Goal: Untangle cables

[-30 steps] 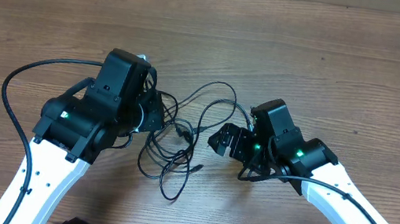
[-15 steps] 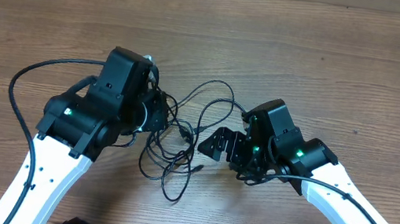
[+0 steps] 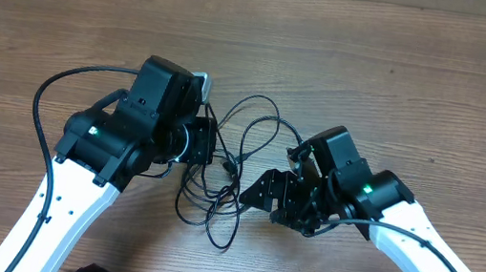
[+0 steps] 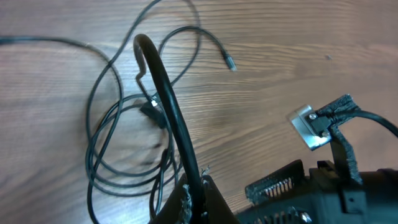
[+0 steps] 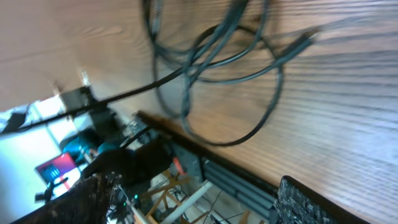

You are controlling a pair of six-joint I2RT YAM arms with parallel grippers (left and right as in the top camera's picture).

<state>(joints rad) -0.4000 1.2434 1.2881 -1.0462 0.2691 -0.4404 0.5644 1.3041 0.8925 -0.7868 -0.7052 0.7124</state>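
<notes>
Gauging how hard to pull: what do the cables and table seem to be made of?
The cables: black rubber or plastic jacket, probably; slightly glossy, bending in loose loops. One plug end looks silvery, likely metal. The table: wood or wood-look laminate, brown grain lines, smooth matte; which cannot be told.

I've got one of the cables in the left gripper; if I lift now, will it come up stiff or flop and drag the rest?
Probably floppy: the cables lie in loose, thin loops on the table. The one pinched in the left gripper holds a slight arch, so perhaps a little springy. Loops cross, so lifting likely drags others.
</notes>
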